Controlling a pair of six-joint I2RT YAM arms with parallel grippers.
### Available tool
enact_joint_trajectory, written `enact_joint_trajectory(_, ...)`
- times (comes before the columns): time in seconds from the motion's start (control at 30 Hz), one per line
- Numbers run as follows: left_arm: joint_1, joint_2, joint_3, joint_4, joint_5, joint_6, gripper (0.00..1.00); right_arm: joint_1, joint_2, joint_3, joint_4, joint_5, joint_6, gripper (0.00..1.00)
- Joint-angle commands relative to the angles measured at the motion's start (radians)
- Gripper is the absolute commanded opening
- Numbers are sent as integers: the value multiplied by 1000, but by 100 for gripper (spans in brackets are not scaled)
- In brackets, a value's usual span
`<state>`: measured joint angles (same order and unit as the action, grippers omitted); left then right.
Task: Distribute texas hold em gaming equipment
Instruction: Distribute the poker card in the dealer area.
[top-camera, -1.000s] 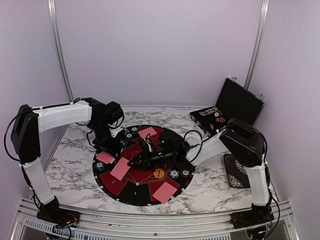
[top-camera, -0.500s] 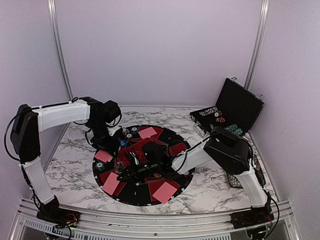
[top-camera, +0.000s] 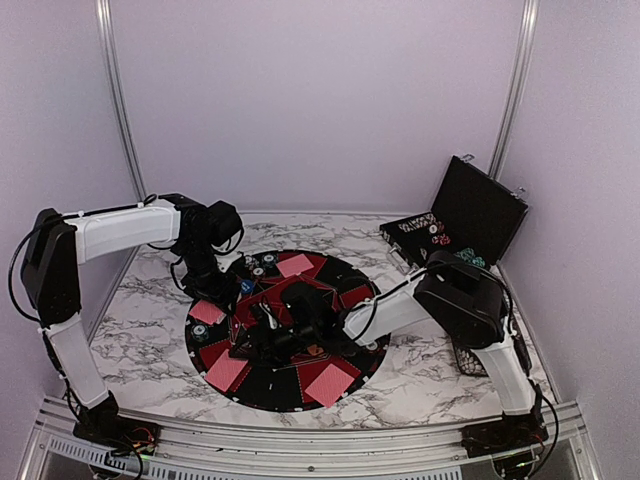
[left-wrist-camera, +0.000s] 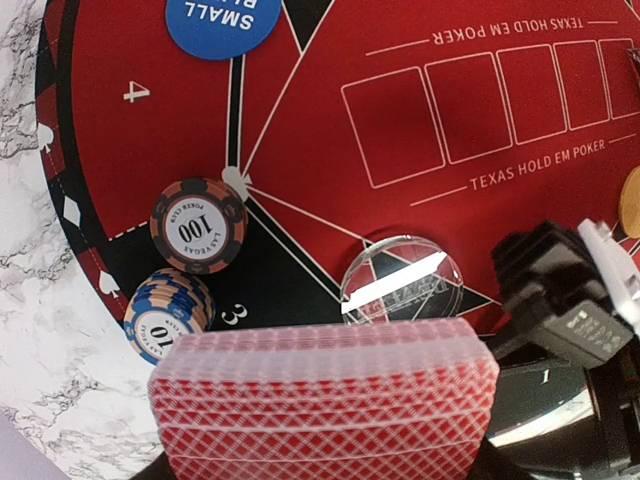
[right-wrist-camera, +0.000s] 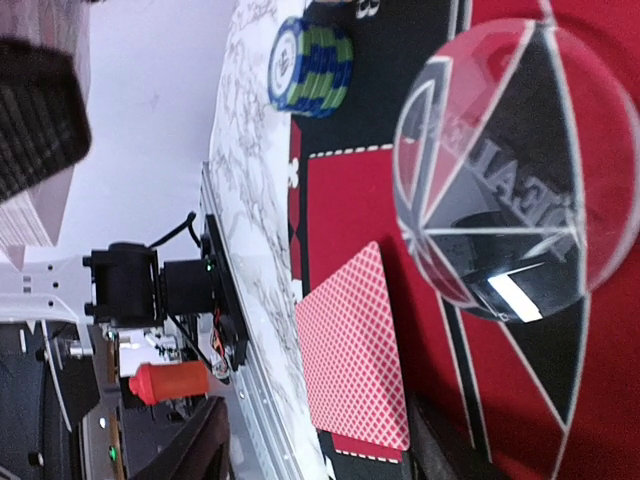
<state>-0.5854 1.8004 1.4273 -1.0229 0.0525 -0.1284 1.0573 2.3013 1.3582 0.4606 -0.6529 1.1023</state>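
My left gripper (top-camera: 213, 275) is shut on a deck of red-backed playing cards (left-wrist-camera: 325, 400) and holds it over the far left of the round poker mat (top-camera: 270, 392). Below the deck lie a "100" chip stack (left-wrist-camera: 197, 225), a "10" chip stack (left-wrist-camera: 168, 315), the blue small-blind button (left-wrist-camera: 220, 20) and a clear dealer button (left-wrist-camera: 400, 280). My right gripper (top-camera: 252, 345) hangs low over the mat's near left, open. A single card (right-wrist-camera: 355, 350) lies flat on the mat between its spread fingers (right-wrist-camera: 190, 445). Other dealt cards (top-camera: 296, 265) (top-camera: 328, 383) lie around the mat.
The black hinged case (top-camera: 470, 215) stands open at the back right with chips inside. A dark patterned tray (top-camera: 468, 358) sits at the right, partly hidden behind the right arm. A blue-green chip stack (right-wrist-camera: 312, 65) rests by the mat's edge. Marble table (top-camera: 140, 310) surrounds the mat.
My right gripper carried a card left and toward the mat's near-left edge, set it down there and opened. The left arm shifted slightly with the deck.
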Motion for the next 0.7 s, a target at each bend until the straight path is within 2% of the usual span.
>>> enact_joint_trajectory(0.0,4,-14,1,-30,13,3,47,-3,-67,-34,-87,66,-54,62)
enact_joint_trajectory(0.17,4,-12,4,-29,18,3,47,-6,-106,-58,-136,98,-92,71)
enact_joint_trajectory(0.33,4,-7,1,-28,28,0,47,-22,-158,-122,-110,135,-104,73)
enact_joint_trajectory(0.5,2,2,1,-28,39,-1,47,-29,-222,-143,-128,210,-174,71)
enact_joint_trajectory(0.67,-2,12,4,-28,43,-6,47,-9,-307,-159,-167,339,-324,62)
